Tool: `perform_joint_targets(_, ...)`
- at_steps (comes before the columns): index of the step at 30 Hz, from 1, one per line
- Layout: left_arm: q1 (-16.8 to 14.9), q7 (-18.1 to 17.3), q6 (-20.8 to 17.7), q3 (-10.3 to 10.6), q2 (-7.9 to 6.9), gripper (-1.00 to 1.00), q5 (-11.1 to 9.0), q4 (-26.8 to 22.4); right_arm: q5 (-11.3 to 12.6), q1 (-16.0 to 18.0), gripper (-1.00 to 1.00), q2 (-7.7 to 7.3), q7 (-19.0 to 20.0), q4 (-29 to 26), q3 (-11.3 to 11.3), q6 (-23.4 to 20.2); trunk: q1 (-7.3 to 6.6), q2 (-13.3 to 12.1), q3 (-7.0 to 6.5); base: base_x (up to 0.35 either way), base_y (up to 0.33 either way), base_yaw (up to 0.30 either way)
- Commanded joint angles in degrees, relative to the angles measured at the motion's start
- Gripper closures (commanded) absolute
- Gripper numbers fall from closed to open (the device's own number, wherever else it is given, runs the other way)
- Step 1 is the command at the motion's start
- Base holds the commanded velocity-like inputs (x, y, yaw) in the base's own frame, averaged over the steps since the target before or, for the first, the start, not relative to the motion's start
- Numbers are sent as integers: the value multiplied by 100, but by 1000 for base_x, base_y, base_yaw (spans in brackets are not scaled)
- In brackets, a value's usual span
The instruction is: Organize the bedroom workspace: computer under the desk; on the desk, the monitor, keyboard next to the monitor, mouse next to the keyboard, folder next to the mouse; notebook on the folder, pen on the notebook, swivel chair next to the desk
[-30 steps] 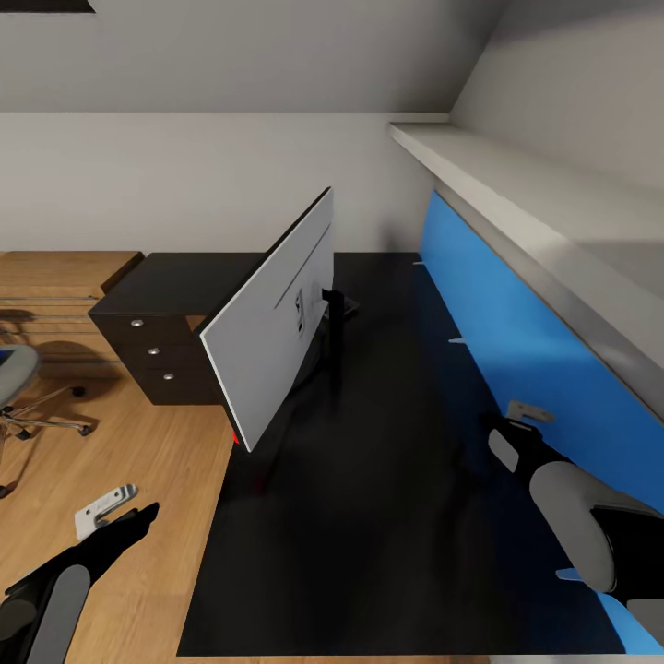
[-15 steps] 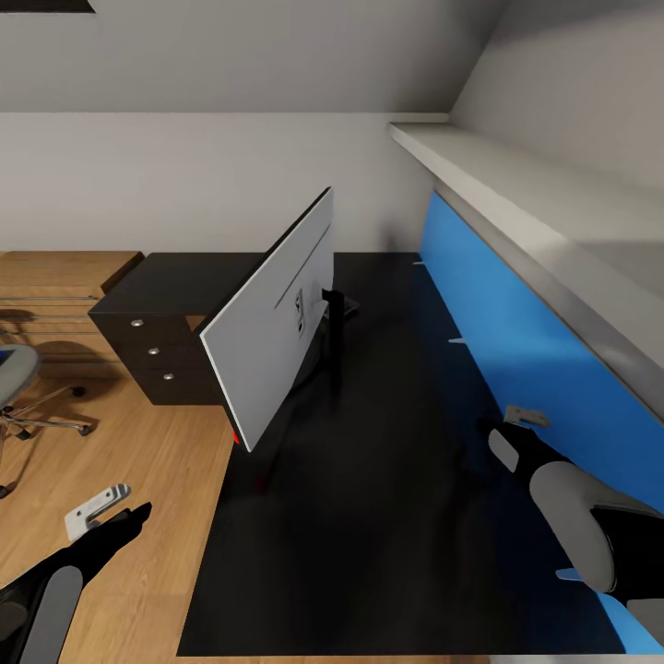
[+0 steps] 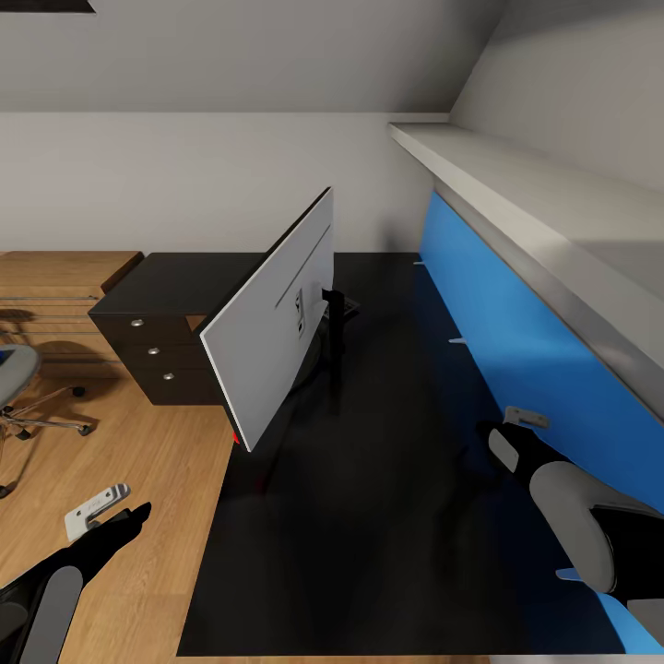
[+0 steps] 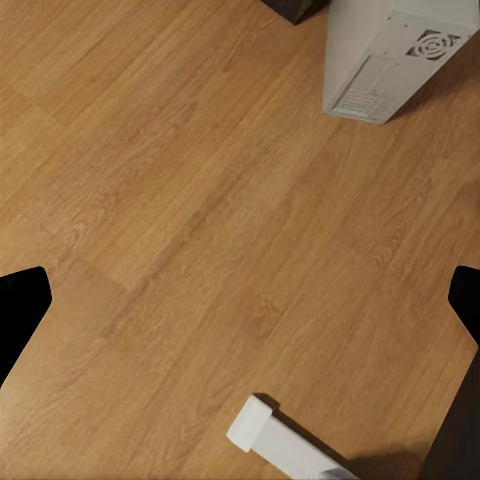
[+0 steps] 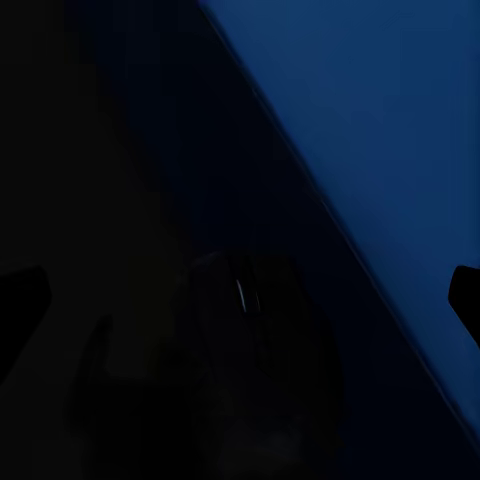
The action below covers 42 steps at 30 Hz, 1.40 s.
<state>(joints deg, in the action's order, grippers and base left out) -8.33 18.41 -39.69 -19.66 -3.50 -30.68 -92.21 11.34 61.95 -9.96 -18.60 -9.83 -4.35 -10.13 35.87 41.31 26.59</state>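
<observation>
Since a second ago we have drawn our left pincer [image 3: 97,510] back over the floor, spread and empty, while our right pincer [image 3: 516,426], spread too, hovers above the mouse [image 5: 240,300] on the table [image 3: 369,516] behind the monitor [image 3: 272,323].

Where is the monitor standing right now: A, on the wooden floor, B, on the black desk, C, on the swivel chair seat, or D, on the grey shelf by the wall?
B: the monitor stands on its thin black stand on the black desk, silver-grey back toward the camera.
</observation>
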Motion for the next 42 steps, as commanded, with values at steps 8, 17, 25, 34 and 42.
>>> perform_joint_targets(8, -2, 48, -21, 4, 1, -100, -61, -7, -15, 1, -100, -10, -16, -11, -45, -267, 1, 6, 6, 0, 0, 0)
perform_joint_targets(17, -2, 48, -21, 4, 7, -100, -61, -7, -18, 1, -100, -13, -21, -10, -40, -312, 23, 46, 24, 0, 0, 0)
perform_joint_targets(25, -2, 48, -21, 1, 6, -100, -61, -7, -18, 1, -100, -15, -21, -10, -39, -314, 199, 367, 168, 0, 0, 0)
perform_joint_targets(34, -3, 48, -21, -1, 7, -100, -61, -7, -18, 1, -100, -22, -27, -1, -46, -498, 397, 728, 330, 0, 0, 0)
perform_joint_targets(42, -2, 48, -21, -3, 7, -100, -61, -7, 9, 1, -100, -108, -29, 7, -49, -552, 572, 1048, 473, 0, 0, 0)
